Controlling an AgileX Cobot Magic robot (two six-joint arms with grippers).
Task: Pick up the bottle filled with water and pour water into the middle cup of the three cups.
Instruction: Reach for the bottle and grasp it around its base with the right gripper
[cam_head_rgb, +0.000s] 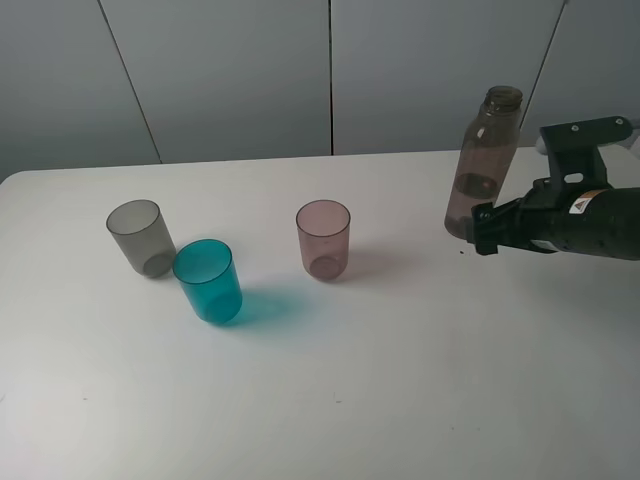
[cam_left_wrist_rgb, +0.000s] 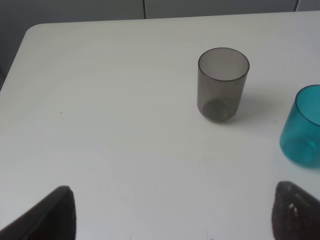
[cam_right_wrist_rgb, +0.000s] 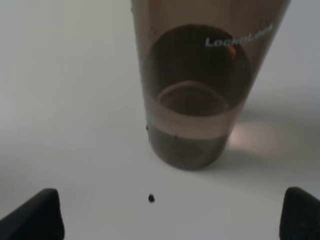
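Observation:
The smoky brown-grey bottle (cam_head_rgb: 485, 165) stands upright at the right of the white table, uncapped, with a little clear water (cam_right_wrist_rgb: 190, 127) near its bottom. My right gripper (cam_head_rgb: 478, 228) is open just beside the bottle's base. In the right wrist view its fingertips sit wide apart (cam_right_wrist_rgb: 167, 215) with the bottle (cam_right_wrist_rgb: 200, 90) ahead of them, untouched. The three cups stand upright: grey (cam_head_rgb: 140, 237), teal middle cup (cam_head_rgb: 208, 280), pink-mauve (cam_head_rgb: 323, 238). My left gripper (cam_left_wrist_rgb: 172, 215) is open and empty, back from the grey cup (cam_left_wrist_rgb: 223, 82) and the teal cup (cam_left_wrist_rgb: 305, 127).
The white table (cam_head_rgb: 330, 400) ends at a grey panelled wall behind. A small dark speck (cam_right_wrist_rgb: 151, 198) lies on the table in front of the bottle. The left arm does not show in the exterior view.

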